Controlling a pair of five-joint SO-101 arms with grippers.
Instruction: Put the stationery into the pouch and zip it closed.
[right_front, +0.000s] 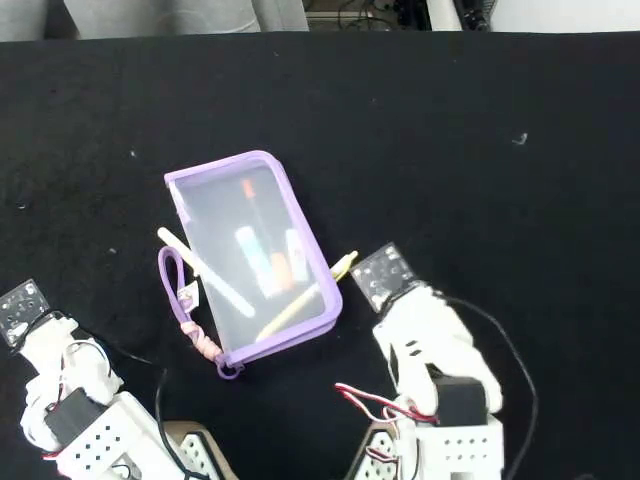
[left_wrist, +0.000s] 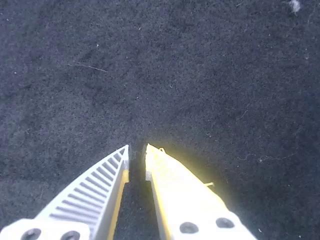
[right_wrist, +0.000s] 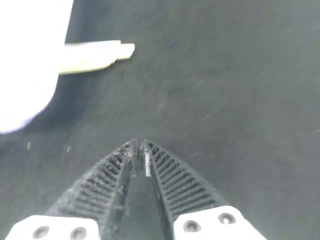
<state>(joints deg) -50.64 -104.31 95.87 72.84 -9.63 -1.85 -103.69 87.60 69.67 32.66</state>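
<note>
I see pouch (right_front: 215, 212) on table, yellow pen (right_front: 343, 264) sticking out; left gripper (left_wrist: 136, 151) slightly open, empty; right gripper (right_wrist: 139, 146) clenched, empty.

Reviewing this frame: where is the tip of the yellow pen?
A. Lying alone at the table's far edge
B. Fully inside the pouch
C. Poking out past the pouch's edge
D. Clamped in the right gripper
C: the yellow pen sticks out past the purple edge of the pouch onto the black table, on the side nearest the right gripper, which is shut on nothing.
</note>
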